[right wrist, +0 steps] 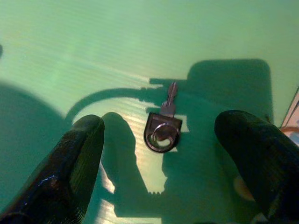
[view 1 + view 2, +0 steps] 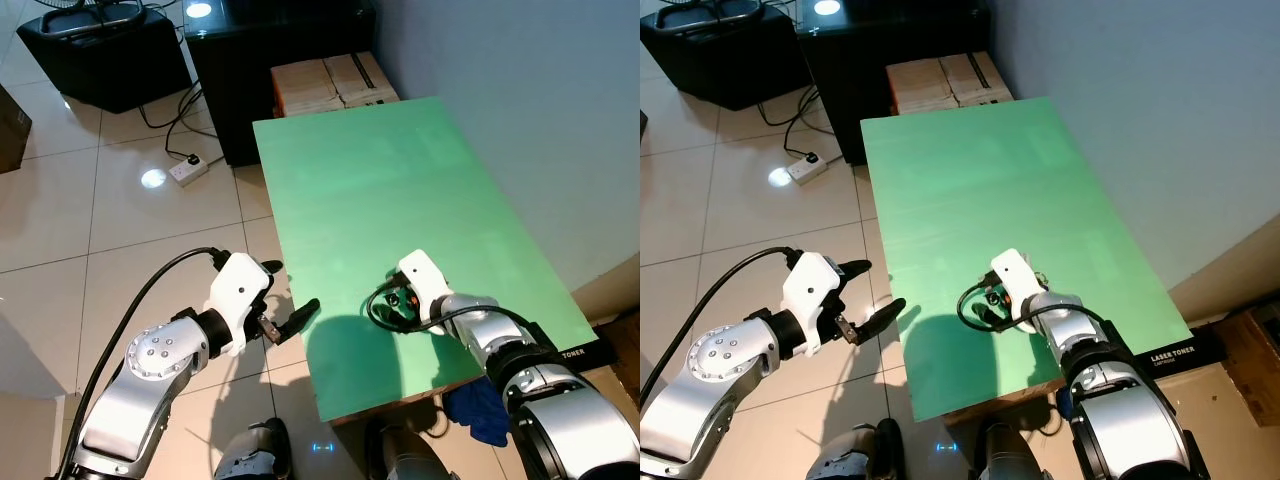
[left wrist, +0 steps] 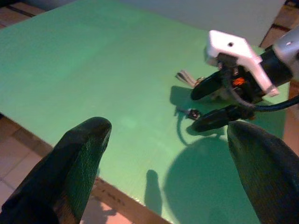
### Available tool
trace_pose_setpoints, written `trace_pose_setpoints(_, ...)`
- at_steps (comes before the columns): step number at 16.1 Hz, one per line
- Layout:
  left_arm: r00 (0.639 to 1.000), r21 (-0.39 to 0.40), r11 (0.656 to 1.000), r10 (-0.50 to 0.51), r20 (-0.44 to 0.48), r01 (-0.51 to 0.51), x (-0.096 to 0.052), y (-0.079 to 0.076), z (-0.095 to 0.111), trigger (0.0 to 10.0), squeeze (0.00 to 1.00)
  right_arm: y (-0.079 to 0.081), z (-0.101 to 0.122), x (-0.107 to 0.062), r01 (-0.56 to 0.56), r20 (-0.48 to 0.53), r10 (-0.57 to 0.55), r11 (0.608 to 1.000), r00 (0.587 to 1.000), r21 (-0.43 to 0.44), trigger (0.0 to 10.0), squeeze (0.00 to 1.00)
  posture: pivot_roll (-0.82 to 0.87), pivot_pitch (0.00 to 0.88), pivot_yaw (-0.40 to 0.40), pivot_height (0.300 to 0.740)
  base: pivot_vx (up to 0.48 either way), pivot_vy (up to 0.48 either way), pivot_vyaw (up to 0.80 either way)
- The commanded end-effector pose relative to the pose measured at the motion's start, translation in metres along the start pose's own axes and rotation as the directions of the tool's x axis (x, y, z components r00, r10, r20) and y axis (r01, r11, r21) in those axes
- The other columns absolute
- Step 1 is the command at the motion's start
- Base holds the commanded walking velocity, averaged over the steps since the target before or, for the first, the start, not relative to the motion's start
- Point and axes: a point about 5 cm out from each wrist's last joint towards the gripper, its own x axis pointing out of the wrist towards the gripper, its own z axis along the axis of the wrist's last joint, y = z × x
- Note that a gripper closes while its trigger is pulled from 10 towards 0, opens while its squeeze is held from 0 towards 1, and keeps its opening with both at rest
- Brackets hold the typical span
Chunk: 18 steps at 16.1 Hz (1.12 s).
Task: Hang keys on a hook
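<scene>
Right now your green table [image 2: 400, 180] carries one key [image 1: 163, 126], lying flat near its front edge. Its long axis runs away from the right gripper [image 1: 159, 158], blade tip leading and black head with ring nearest the fingers. That gripper hangs just above it, spread wide and empty. Your left gripper [image 2: 290, 315] hovers beside the table's edge, also released; a second key may exist, but blur hides it.

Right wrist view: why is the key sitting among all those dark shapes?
Right wrist view: the key lies in the open right gripper's own shadow on the green table. Left eye view: bright glare spots on the tiled floor.
</scene>
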Motion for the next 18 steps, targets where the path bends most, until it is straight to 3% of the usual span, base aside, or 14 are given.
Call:
trace_pose_setpoints(1, 0.999, -0.002, 1.0, -0.029, 0.013, 0.029, -0.0024, -0.002, 0.004, 10.0, 0.0, -0.0003, -0.0049, -0.0002, -0.003, -0.03, 0.003, 1.0, 1.0, -0.01, 9.2, 0.0, -0.08, 0.244, 0.022, 0.74, 0.0, 0.0, 0.0)
trace_pose_setpoints(2, 0.999, -0.003, 0.999, -0.044, 0.017, 0.044, -0.0025, -0.0033, 0.0048, 10.0, 0.0, -0.0012, -0.0052, -0.0007, -0.006, -0.034, 0.006, 1.0, 0.999, -0.008, 4.8, 0.0, -0.08, 0.246, 0.024, 0.74, 0.0, 0.0, 0.0)
trace_pose_setpoints(3, 0.999, -0.001, 0.999, -0.05, 0.016, 0.05, -0.0025, -0.0038, 0.005, 10.0, 0.0, -0.002, -0.0054, -0.001, -0.006, -0.035, 0.006, 1.0, 0.999, -0.007, 1.1, 0.0, -0.08, 0.248, 0.024, 0.74, 0.0, 0.0, 0.0)
trace_pose_setpoints(4, 0.999, 0.002, 0.999, -0.052, 0.016, 0.052, -0.0027, -0.0039, 0.0052, 10.0, 0.0, -0.0024, -0.0058, -0.0014, -0.012, -0.039, 0.012, 1.0, 0.999, -0.004, 0.0, 0.0, -0.08, 0.248, 0.024, 0.74, 0.0, 0.0, 0.0)
trace_pose_setpoints(18, 0.999, 0.004, 0.999, -0.045, 0.025, 0.045, -0.0025, -0.0059, 0.0076, 10.0, 0.0, -0.0031, -0.0023, -0.0016, -0.028, -0.02, 0.028, 0.999, 0.999, -0.016, 0.0, 0.0, -0.08, 0.263, 0.014, 0.74, 0.0, 0.0, 0.0)
